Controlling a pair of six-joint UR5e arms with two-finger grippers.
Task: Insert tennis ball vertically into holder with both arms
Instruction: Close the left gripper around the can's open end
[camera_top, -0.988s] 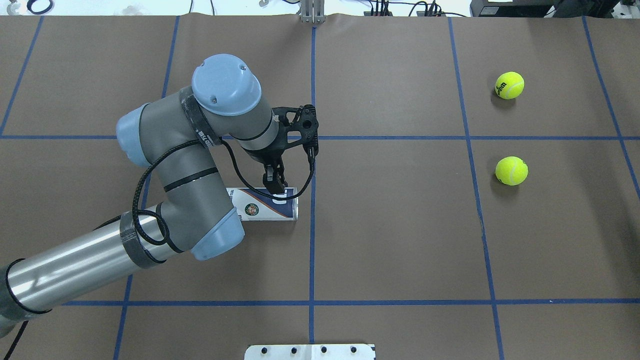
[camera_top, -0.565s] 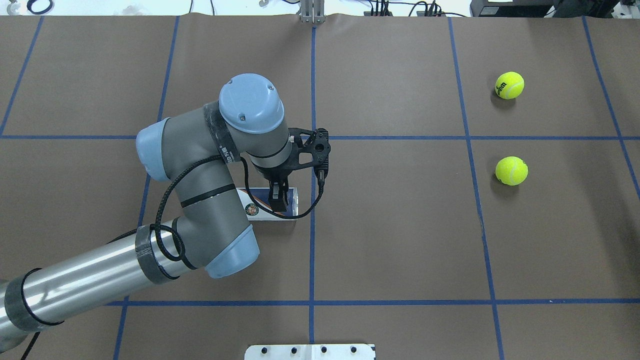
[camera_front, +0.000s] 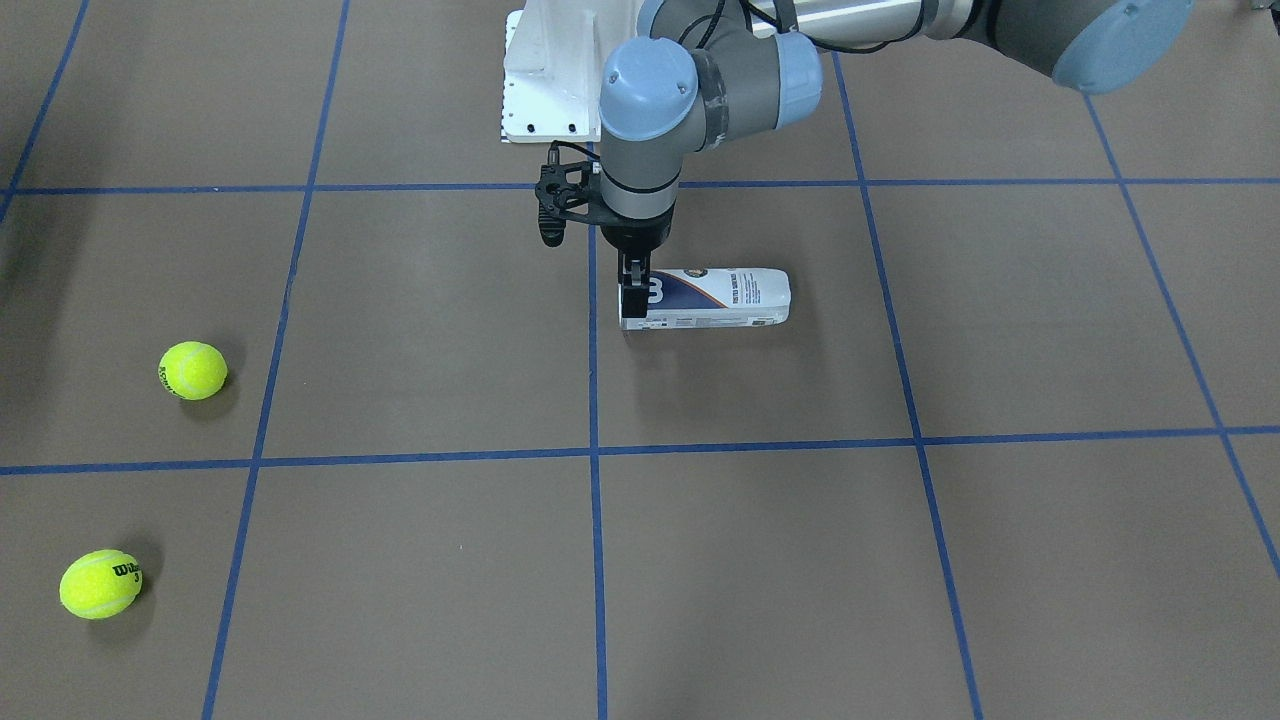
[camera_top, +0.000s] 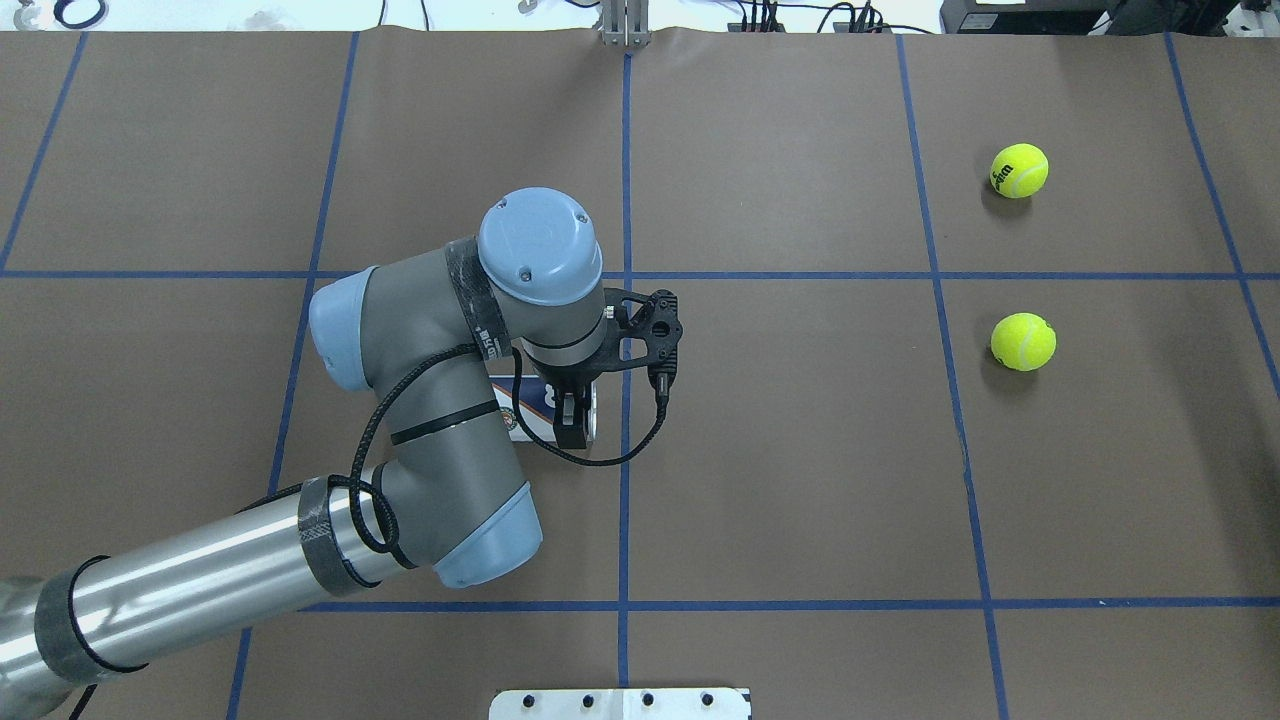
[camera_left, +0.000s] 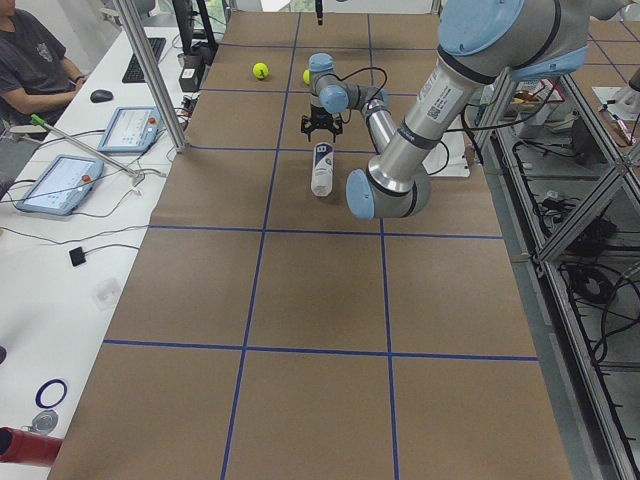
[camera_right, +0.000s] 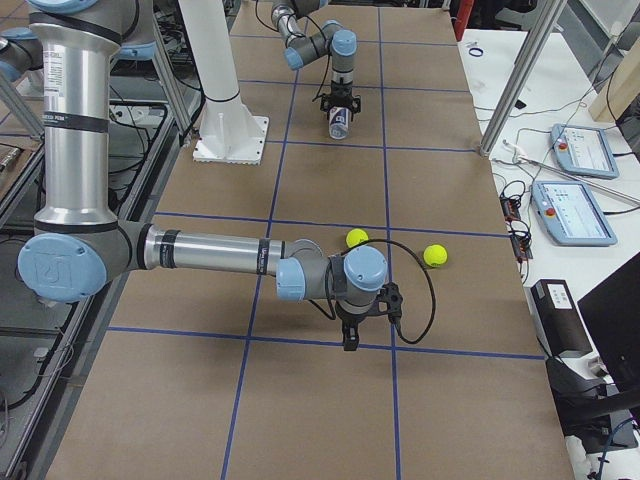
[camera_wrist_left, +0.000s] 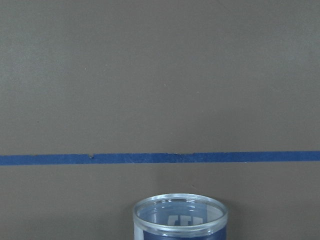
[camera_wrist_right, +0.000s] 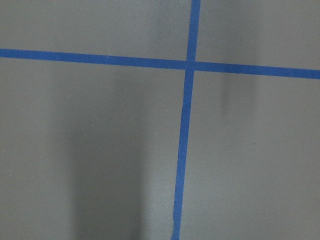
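Note:
The holder (camera_front: 715, 298), a clear can with a navy-and-white label, lies on its side near the table's middle; it also shows in the overhead view (camera_top: 528, 402), half hidden by the arm. My left gripper (camera_front: 631, 297) points down over the can's open end, its jaws apart on either side of it. The left wrist view shows the open rim (camera_wrist_left: 180, 214). Two yellow tennis balls (camera_top: 1019, 170) (camera_top: 1023, 341) lie far to the right. My right gripper (camera_right: 349, 343) hangs above bare table near the balls; I cannot tell if it is open.
The white pedestal base (camera_front: 545, 90) stands at the robot's side of the table. Blue tape lines (camera_top: 625, 500) grid the brown surface. An operator (camera_left: 35, 60) sits beside a side bench with tablets.
My left arm has swung right and toward the robot. Its gripper has moved from the can's far edge to over the can's open end.

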